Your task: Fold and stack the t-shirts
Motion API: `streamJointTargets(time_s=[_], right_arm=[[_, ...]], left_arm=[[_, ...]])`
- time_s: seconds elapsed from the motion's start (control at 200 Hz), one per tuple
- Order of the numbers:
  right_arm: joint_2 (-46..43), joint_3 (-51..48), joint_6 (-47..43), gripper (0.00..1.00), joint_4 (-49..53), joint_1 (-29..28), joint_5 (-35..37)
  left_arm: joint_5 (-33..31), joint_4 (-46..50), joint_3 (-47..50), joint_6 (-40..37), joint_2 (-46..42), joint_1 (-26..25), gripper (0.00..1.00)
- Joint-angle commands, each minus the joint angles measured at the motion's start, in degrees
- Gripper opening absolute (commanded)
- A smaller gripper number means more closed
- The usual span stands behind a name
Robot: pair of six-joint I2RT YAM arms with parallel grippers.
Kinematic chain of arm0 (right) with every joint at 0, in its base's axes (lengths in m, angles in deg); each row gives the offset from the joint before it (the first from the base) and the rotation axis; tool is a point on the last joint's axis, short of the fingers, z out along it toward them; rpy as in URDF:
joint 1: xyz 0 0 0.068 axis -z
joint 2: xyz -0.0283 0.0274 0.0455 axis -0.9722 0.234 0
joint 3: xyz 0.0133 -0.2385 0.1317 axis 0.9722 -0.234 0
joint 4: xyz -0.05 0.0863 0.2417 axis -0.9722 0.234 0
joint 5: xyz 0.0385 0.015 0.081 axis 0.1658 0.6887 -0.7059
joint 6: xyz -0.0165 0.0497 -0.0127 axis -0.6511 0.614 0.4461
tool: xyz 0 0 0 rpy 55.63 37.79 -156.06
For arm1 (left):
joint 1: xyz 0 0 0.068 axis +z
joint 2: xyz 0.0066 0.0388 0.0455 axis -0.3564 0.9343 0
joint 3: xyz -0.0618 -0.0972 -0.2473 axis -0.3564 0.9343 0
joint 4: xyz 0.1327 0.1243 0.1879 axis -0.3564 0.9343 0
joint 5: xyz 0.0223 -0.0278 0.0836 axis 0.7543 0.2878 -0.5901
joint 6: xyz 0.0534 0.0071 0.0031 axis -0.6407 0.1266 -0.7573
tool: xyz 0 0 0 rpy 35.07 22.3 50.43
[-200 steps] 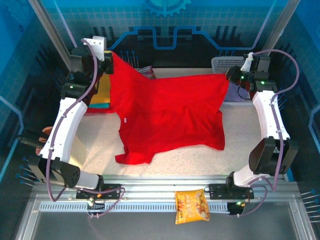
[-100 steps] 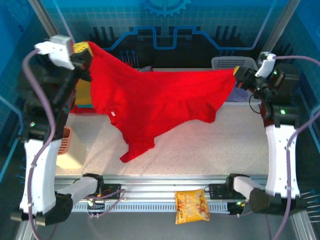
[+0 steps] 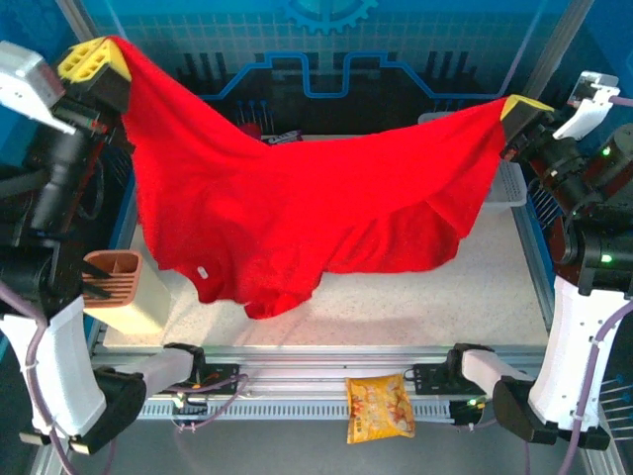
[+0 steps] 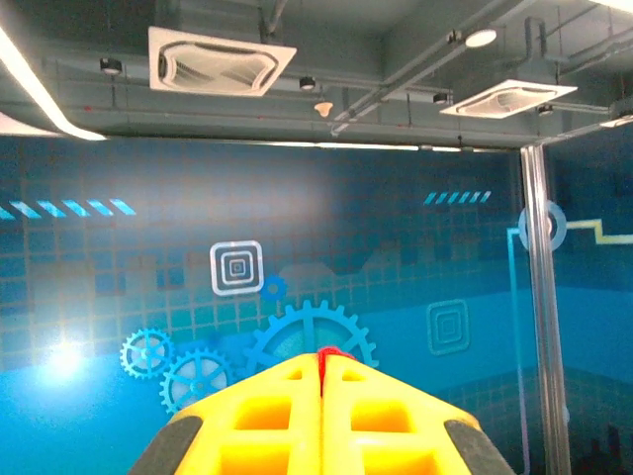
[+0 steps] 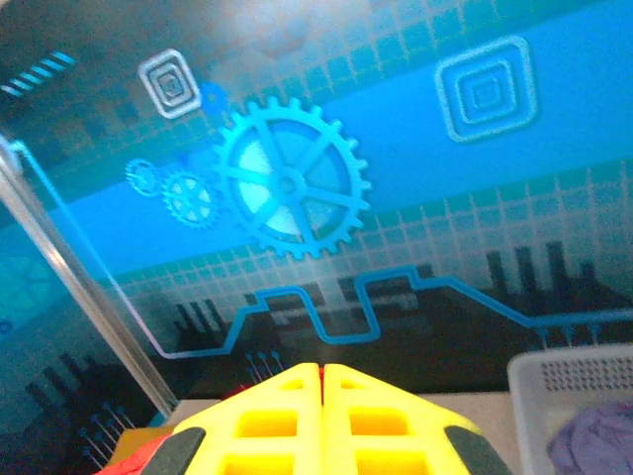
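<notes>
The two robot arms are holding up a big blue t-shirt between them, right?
Not quite. The t-shirt is red, not blue. The left gripper and the right gripper do hold it up between them, as the top external view shows.

The red t-shirt (image 3: 297, 208) hangs like a curtain and hides most of the table (image 3: 475, 297) behind it. Above its sagging top edge a dark packet (image 3: 282, 137) peeks out, too covered to identify. Behind its right corner the white basket (image 3: 509, 183) is largely hidden. In the right wrist view, the frame edge cuts off that basket and the lilac cloth (image 5: 593, 440) inside it
</notes>
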Motion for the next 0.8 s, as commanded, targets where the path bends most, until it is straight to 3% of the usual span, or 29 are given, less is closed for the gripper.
streamJointTargets(time_s=[0.0,0.165,0.44,0.795], right_arm=[[1.8,3.6,-0.9,0.0,3.9,1.3,3.7],[2.5,3.8,0.8,0.0,1.4,1.3,3.1],[3.2,2.9,0.2,0.0,-1.0,1.3,-0.8],[-6.1,1.6,1.9,0.0,2.0,1.1,-7.5]], left_arm=[[-0.8,1.7,-6.3,-1.0,4.2,0.7,0.0],[-2.0,0.9,-9.7,1.4,8.1,0.6,0.0],[0.8,-6.2,-4.5,5.2,9.4,0.6,0.0],[2.6,-4.1,-4.4,7.5,-1.5,0.6,0.0]])
